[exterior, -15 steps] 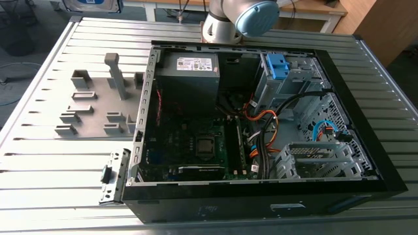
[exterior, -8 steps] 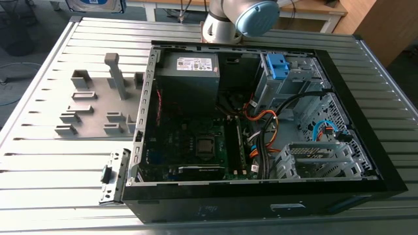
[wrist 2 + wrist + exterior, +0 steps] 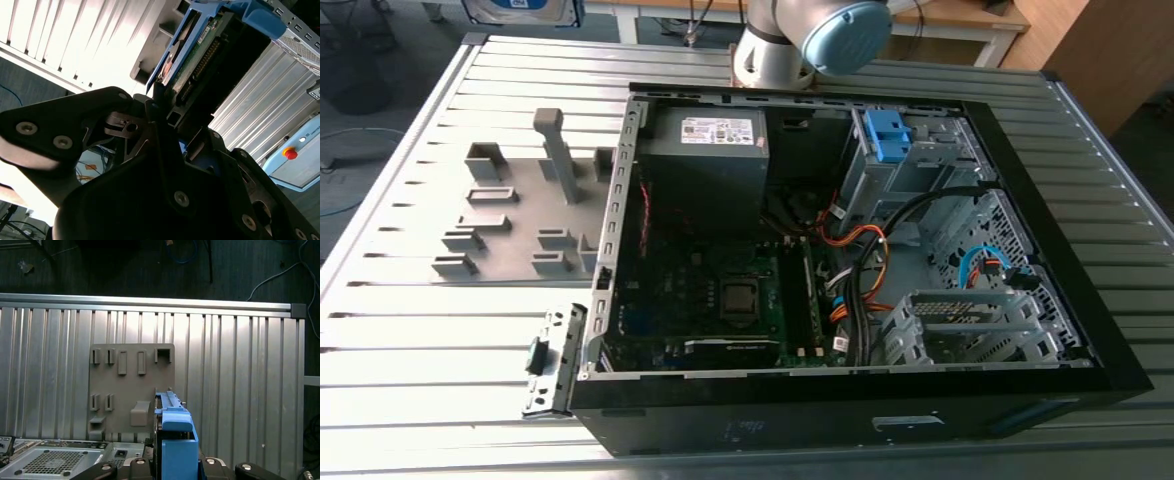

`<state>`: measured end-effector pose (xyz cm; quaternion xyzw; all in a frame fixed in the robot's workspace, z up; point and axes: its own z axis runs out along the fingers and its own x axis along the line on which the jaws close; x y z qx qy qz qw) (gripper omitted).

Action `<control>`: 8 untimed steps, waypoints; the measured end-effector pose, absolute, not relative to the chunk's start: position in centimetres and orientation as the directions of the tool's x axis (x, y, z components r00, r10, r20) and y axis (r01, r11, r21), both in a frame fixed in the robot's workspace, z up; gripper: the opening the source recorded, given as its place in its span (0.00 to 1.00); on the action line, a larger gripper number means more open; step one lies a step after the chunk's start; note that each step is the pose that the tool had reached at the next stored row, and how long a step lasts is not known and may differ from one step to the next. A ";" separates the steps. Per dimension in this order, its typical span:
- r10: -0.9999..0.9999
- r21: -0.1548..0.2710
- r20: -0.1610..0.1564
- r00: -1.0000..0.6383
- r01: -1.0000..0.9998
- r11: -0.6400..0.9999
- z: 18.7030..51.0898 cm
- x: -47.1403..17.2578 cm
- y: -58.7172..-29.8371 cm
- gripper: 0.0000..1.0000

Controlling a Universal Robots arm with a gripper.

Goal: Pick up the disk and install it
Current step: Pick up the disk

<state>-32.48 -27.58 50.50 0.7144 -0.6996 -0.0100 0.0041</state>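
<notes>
The disk sits edge-on in its blue caddy, clamped between the black fingers of my gripper. It hangs high above the grey slotted holder plate on the ribbed metal table. In the second wrist view the disk shows its green circuit-board side and connector row inside the blue frame, and it sticks out past the gripper, which is shut on it. The open computer case lies on its side on the table in the exterior view.
Inside the case are a grey power-supply box, a blue bracket in the drive cage, orange and black cables and the motherboard. The grey holder plate lies at the exterior view's left. The arm's base stands behind the case.
</notes>
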 end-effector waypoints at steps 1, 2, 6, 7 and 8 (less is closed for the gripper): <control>-1.000 0.020 -0.009 0.021 -1.000 -0.021 50.5 -32.4 -27.6 0.36; -1.000 0.020 -0.009 0.021 -1.000 -0.021 50.5 -32.3 -27.6 0.36; -1.000 0.020 -0.009 0.021 -1.000 -0.021 50.5 -31.9 -27.6 0.36; -1.000 0.020 -0.009 0.021 -1.000 -0.021 50.5 -31.8 -27.6 0.36; -1.000 0.020 -0.009 0.021 -1.000 -0.021 50.5 -31.7 -27.6 0.36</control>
